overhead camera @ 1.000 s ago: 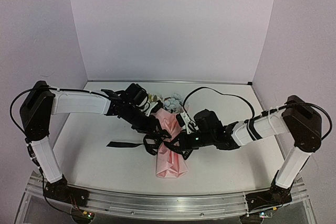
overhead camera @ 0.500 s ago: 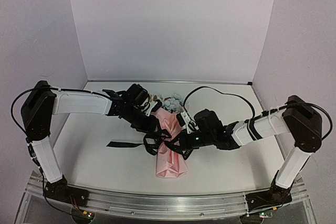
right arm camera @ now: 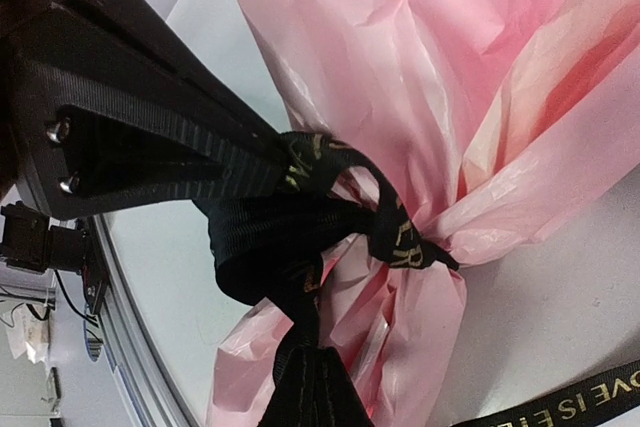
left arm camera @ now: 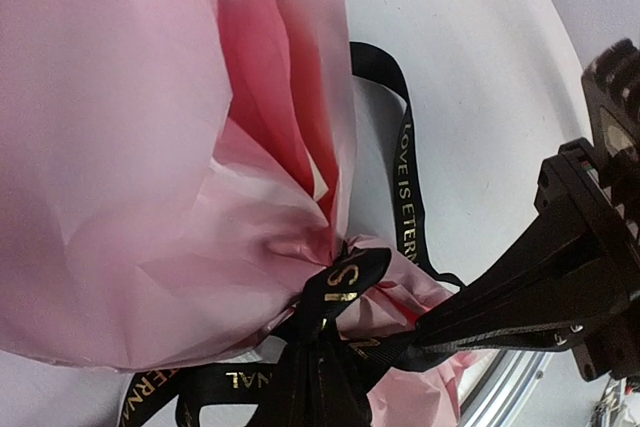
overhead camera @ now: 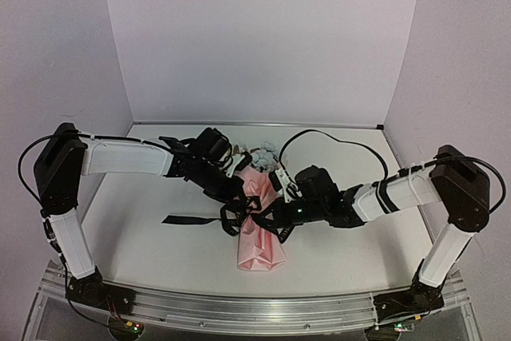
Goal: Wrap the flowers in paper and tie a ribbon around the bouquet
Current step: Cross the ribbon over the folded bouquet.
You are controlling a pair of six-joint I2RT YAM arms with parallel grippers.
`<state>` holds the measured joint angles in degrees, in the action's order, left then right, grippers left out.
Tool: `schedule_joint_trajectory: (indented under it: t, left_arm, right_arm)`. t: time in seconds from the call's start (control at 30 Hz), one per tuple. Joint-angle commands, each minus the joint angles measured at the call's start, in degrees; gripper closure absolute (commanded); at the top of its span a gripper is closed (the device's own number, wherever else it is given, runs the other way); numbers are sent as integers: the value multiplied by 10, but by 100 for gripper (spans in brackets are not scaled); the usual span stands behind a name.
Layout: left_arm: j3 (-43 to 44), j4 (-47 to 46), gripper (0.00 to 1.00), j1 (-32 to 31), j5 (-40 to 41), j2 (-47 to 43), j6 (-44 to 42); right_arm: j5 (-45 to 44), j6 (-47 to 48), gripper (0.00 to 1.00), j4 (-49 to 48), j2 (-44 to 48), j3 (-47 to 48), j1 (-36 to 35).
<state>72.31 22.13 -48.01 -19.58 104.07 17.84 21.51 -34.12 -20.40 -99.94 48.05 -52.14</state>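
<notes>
Bouquet (overhead camera: 260, 239) lies mid-desk (overhead camera: 144, 249), flowers (overhead camera: 259, 152) at the far end. Paper (left arm camera: 120, 147) is cinched by the ribbon (right arm camera: 395, 237). At the knot, left jaws and right jaws each clamp the ribbon.

Top view: flowers (overhead camera: 261, 152) too small to tell blooms apart; ribbon (overhead camera: 188, 220) knot hidden betw. left gripper (overhead camera: 237, 215) & right gripper (overhead camera: 270, 223). Left wrist: flowers cut off at top edge, blurred; paper (left arm camera: 120, 147) runs off left edge. Right wrist: ribbon lettering cut off bottom-right.
</notes>
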Motion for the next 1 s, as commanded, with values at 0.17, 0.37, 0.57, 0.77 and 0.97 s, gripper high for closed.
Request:
schedule_joint_trajectory:
  t: [0.17,0.37,0.57,0.77,0.97]
  left_arm:
    - [-4,-46,100,-1,-18,-39,-1]
    - [-20,-68,100,-1,-38,-63,4]
    - [-29,-87,100,-1,-70,-70,10]
    - [-22,-77,100,-1,-82,-58,10]
    - [-15,-73,100,0,-79,-57,16]
  right_arm:
    - [-55,15,100,-11,-2,46,0]
    - [-82,6,100,-30,-29,58,4]
    - [-106,-18,100,-76,-61,66,6]
    - [-127,-34,100,-121,-72,60,7]
    - [-123,-36,100,-122,-49,49,7]
